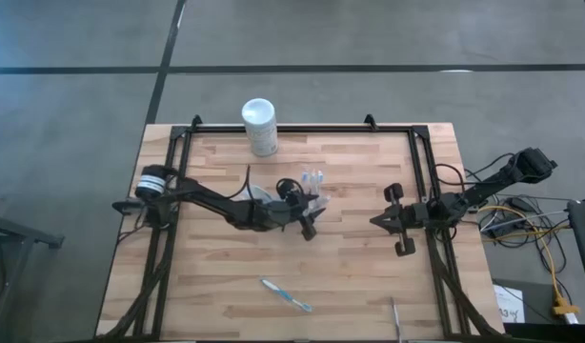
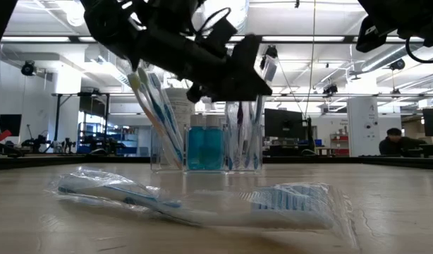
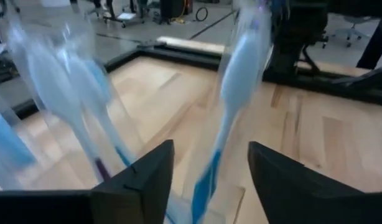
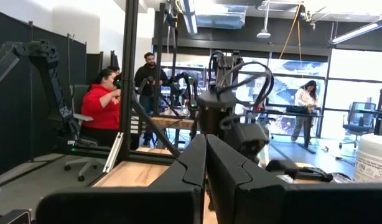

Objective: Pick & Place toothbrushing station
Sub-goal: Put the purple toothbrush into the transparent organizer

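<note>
Wooden slatted tabletop (image 1: 226,267) inside a black metal frame, grey floor around it, a workshop room behind.

Left gripper (image 1: 312,214): near the table's middle, fingers (image 3: 138,180) spread apart, holding nothing. The see-through, colourless plastic toothbrush holder (image 2: 206,137) stands upright on the wood beneath the fingertips; whether they touch its wall cannot be told. Several toothbrushes with white and blue handles (image 3: 231,93) stand in the holder, with two small blue bottles (image 2: 204,148) in its middle compartment.

Behind the left gripper, toward the table's far edge: tall white cylindrical canister (image 1: 259,124), upright, well apart.

On the near side of the left gripper, well apart: a blue-and-white toothbrush in a clear plastic wrapper (image 1: 286,295), lying flat.

Right gripper (image 1: 378,221): beside the table's right edge, well apart from the holder, fingers pressed together, empty.

Beyond the table: several people (image 4: 104,102) in the room, seated and standing.
</note>
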Robot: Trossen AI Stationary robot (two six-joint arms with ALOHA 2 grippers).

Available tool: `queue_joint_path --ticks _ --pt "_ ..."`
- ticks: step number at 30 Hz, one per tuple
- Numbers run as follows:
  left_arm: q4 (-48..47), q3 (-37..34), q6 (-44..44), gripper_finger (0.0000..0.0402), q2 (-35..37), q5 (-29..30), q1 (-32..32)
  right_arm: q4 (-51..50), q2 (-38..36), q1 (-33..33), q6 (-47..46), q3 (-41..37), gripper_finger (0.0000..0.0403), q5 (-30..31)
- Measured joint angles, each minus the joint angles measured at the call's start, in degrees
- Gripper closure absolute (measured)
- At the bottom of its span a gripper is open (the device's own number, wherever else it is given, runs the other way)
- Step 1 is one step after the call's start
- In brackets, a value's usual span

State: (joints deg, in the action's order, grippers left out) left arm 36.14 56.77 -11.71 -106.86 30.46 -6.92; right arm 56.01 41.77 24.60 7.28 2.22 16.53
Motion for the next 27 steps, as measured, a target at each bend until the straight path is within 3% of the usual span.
queue_joint_path --ticks 5,7,10,15,20,27 --pt "-1.06 0.0 6.79 0.0164 5.08 -0.49 -1.25 -0.08 0.05 0.0 -0.31 0.0 0.0394 -0.03" --pt "-3.42 0.04 10.39 0.0158 8.79 -4.0 -2.4 -0.14 0.05 0.0 -0.64 0.0 0.0394 -0.04" --pt "-12.45 0.12 13.63 0.0155 16.67 -8.5 -4.64 -0.28 0.05 0.0 -0.88 0.0 0.0394 -0.04" --pt "-30.39 0.2 14.71 0.0169 32.34 -8.41 -10.82 -0.55 0.08 0.0 -0.87 0.0 0.0394 -0.04" --pt "-41.69 -2.68 14.83 0.0234 45.86 -6.71 -19.71 -0.54 0.46 0.0 -1.22 0.0 0.0394 -0.04" --pt "-35.94 -18.7 9.29 0.038 60.82 2.18 -28.57 -1.02 0.82 0.0 -2.06 0.0 0.0394 -0.25"
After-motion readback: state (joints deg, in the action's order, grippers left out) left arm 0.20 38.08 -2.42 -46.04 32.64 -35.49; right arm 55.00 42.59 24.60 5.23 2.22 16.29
